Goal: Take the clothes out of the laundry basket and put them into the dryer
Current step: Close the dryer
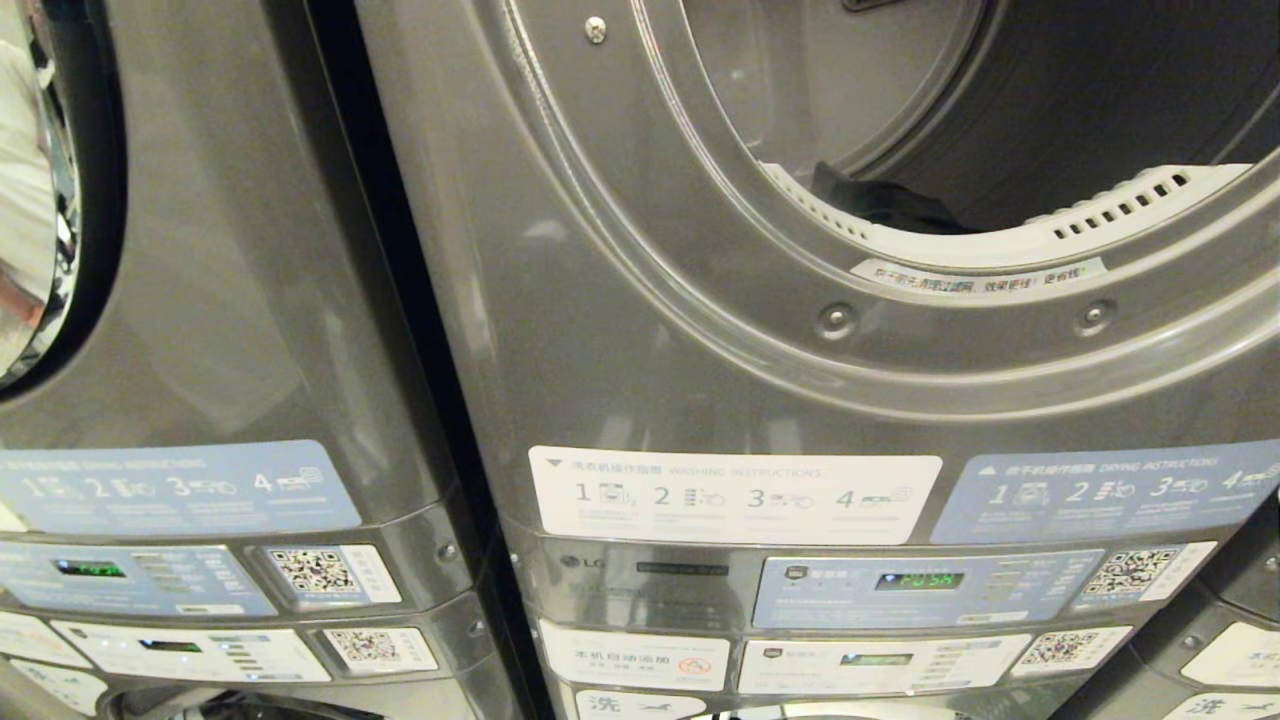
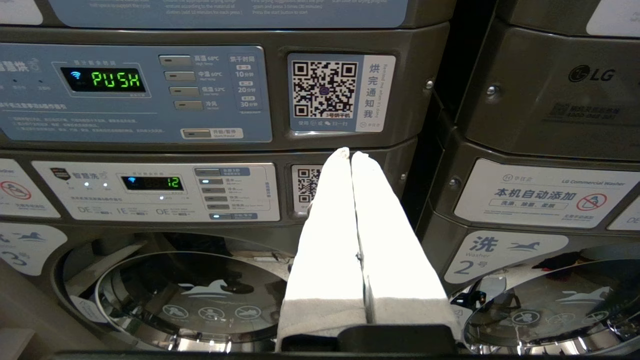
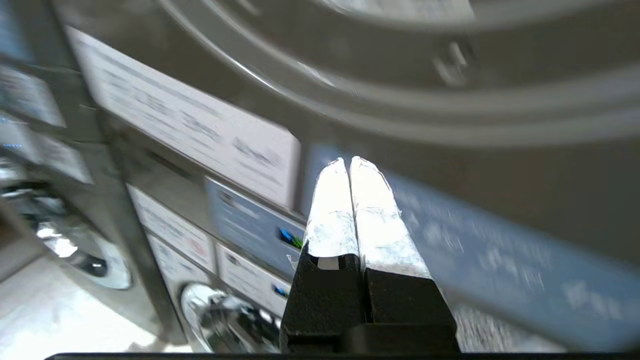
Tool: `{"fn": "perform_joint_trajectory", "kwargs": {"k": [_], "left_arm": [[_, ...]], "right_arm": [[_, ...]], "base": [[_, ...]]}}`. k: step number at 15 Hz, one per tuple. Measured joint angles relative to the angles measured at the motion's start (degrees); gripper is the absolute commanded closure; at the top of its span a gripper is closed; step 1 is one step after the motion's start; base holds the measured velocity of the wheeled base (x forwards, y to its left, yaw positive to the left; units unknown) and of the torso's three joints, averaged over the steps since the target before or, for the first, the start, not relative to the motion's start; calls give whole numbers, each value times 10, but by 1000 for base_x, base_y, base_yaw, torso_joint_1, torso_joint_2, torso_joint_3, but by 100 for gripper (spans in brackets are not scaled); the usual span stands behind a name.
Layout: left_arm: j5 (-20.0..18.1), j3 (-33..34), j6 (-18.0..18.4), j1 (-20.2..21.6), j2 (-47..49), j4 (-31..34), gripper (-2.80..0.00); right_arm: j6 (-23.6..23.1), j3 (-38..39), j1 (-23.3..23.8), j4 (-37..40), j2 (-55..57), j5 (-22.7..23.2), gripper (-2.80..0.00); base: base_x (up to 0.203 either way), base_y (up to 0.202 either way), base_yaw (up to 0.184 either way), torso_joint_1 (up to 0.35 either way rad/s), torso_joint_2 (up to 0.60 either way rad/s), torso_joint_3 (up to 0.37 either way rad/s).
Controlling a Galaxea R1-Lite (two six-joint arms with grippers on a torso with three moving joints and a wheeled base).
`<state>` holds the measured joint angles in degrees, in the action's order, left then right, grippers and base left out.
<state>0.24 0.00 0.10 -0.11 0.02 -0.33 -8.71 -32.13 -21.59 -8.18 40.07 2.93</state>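
Observation:
The grey dryer (image 1: 700, 330) fills the head view, its round door opening wide and its drum (image 1: 1000, 100) exposed. Inside, a dark piece of clothing (image 1: 885, 203) lies at the white lip of the drum. The laundry basket is out of view. My right gripper (image 3: 349, 160) is shut with nothing between its white-wrapped fingers; it points up at the dryer's front below the door ring (image 3: 400, 95). My left gripper (image 2: 350, 151) is shut and empty, level with the control panels (image 2: 135, 95). Neither arm shows in the head view.
A second stacked machine (image 1: 200, 350) stands to the left, its door glass (image 1: 40, 180) reflecting a person. Label panels and QR stickers (image 1: 735, 495) run under the dryer door. Washer doors (image 2: 190, 295) sit low; another washer (image 2: 545, 200) stands beside them.

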Motion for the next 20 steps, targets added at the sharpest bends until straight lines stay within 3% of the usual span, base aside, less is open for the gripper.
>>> {"fn": "perform_joint_trajectory", "kwargs": {"k": [4,8,10,12,13,16,17,20], "left_arm": [[0,0,0,0,0,0,0],[0,0,0,0,0,0,0],[0,0,0,0,0,0,0],[0,0,0,0,0,0,0],[0,0,0,0,0,0,0],[0,0,0,0,0,0,0],[0,0,0,0,0,0,0],[0,0,0,0,0,0,0]], "right_arm": [[-3,84,3,49,-117,-43,0],[40,251,5,44,-224,-149,0],[47,298,2,38,-237,-125,0],[40,312,0,77,-243,-37,0],[37,313,-1,95,-244,-18,0],[36,319,-17,89,-242,-12,0],[33,320,0,88,-240,-10,0],[23,321,111,86,-241,-9,0]], "base": [[0,0,0,0,0,0],[0,0,0,0,0,0],[0,0,0,0,0,0],[0,0,0,0,0,0],[0,0,0,0,0,0],[0,0,0,0,0,0],[0,0,0,0,0,0],[0,0,0,0,0,0]]}}
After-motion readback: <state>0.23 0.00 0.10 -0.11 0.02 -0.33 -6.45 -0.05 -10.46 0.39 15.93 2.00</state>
